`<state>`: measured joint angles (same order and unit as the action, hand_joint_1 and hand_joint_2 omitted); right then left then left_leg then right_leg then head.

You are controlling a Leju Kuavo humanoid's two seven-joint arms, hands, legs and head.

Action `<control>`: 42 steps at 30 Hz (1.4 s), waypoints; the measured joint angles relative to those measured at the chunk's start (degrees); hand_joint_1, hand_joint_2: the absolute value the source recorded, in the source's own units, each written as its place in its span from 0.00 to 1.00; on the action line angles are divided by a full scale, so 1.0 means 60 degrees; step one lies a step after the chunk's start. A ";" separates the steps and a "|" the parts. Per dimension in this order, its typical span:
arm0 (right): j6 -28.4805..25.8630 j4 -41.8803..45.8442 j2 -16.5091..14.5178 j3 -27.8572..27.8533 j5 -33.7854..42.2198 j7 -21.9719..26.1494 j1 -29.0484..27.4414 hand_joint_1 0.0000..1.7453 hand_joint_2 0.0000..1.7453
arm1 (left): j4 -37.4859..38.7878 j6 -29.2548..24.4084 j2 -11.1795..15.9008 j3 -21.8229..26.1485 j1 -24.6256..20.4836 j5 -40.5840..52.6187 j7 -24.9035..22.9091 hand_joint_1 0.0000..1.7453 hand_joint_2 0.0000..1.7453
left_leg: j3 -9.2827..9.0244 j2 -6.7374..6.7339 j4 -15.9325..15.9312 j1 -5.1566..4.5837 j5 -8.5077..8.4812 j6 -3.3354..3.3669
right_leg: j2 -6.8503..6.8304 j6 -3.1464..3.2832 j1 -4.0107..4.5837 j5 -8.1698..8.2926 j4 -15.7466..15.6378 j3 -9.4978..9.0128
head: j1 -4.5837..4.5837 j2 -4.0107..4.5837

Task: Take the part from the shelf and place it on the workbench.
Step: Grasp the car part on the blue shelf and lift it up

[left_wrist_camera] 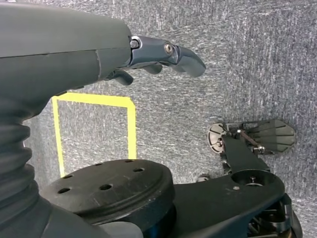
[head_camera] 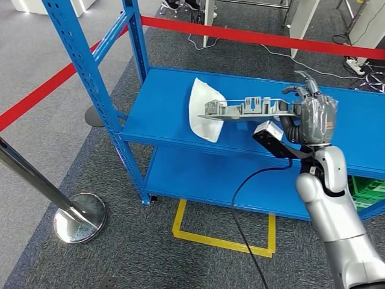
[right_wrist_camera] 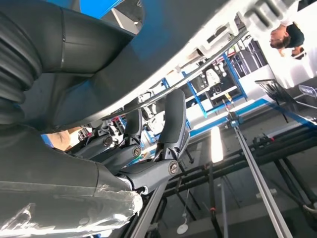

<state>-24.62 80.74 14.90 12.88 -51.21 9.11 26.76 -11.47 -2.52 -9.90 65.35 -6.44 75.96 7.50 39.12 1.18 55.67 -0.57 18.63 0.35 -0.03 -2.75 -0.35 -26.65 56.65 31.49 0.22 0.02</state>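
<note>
Grey carpet is running under a blue shelf (head_camera: 168,108), with a yellow taped rectangle (head_camera: 224,232) lying on the floor in front of the shelf's lower deck. Red barrier tape (head_camera: 254,37) is stretching behind the shelf, and a chrome stanchion base (head_camera: 79,218) is standing on the carpet, well apart from the shelf's corner post. A white bag (head_camera: 204,111) is lying on the shelf's upper deck, with nothing visible inside it.

The right hand (head_camera: 313,111) is gripping one end of the part (head_camera: 245,109), a long grey moulded piece, and is holding it roughly level above the upper deck, its far end passing in front of the white bag. In the right wrist view, dark fingers (right_wrist_camera: 174,124) are curling up against the part's (right_wrist_camera: 179,34) underside.

The left hand (left_wrist_camera: 160,54) is hanging over the carpet beside the yellow taped rectangle (left_wrist_camera: 93,124), fingers loosely extended and holding nothing.
</note>
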 joint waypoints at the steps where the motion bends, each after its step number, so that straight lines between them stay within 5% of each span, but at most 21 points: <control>1: -0.0035 0.0160 0.0037 -0.0021 0.0022 0.0012 -0.0141 1.00 1.00 | 0.0000 -0.0005 0.0000 0.0003 0.0003 0.0000 0.0001 0.00 1.00 | 0.0000 0.0000 0.0000 0.0000 0.0000 -0.0001 | 0.0002 0.0000 0.0000 0.0000 0.0000 0.0000 | 0.0001 0.0000; 42: -0.0844 0.2122 0.0274 -0.0977 0.0396 0.0373 -0.2266 1.00 1.00 | 0.0000 -0.0101 -0.0004 0.0183 0.0023 -0.0159 -0.0179 0.00 1.00 | -0.0005 0.0002 0.0000 0.0000 0.0016 0.0003 | -0.0010 0.0001 0.0000 -0.0022 0.0000 0.0038 | -0.0002 0.0000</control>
<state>-29.68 93.47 16.55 7.02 -48.83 11.35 13.17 -11.47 -3.13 -9.92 66.45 -6.30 75.01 6.42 39.09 1.19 55.67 -0.57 18.72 0.36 -0.09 -2.74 -0.35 -26.79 56.65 31.71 0.21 0.02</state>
